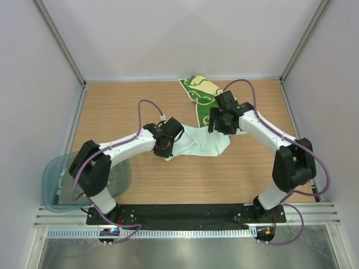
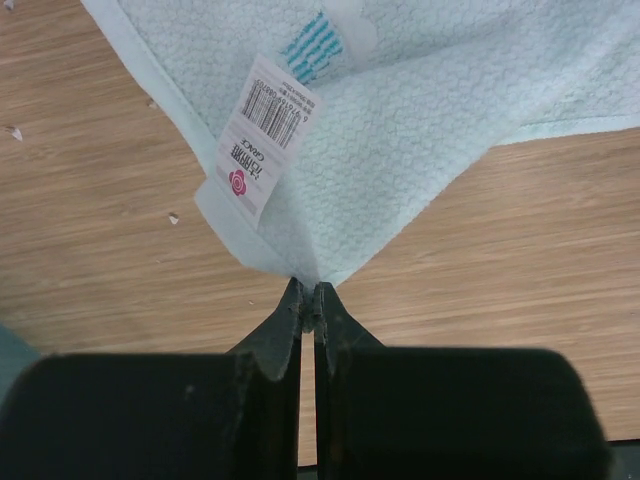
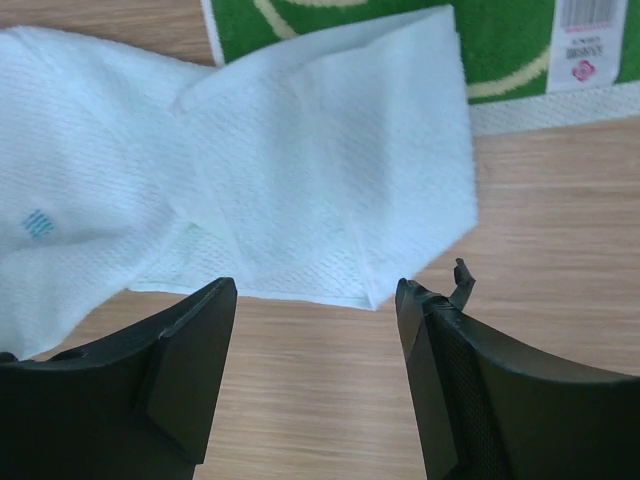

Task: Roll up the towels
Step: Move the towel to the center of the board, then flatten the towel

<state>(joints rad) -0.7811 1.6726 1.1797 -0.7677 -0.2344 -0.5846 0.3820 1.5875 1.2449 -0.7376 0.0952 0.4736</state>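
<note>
We find the left gripper (image 2: 307, 300) pinched shut on a corner of the pale mint-blue towel (image 2: 420, 120), which we judge is meant to pull it flat for rolling. That arm stretches forward and inward, wrist tipped down over the wooden table (image 1: 123, 106). The right gripper (image 3: 315, 300) hovers wide open and empty at the towel's folded edge, mid-table, where it overlaps the green doodled towel (image 1: 203, 92); its arm elbows inward, wrist pitched down.

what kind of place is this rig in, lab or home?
Most likely a lab test cell: a wooden tabletop boxed in by plain white panels on aluminium frame posts, with the left arm and right arm bolted to a black base plate at the near edge.
</note>
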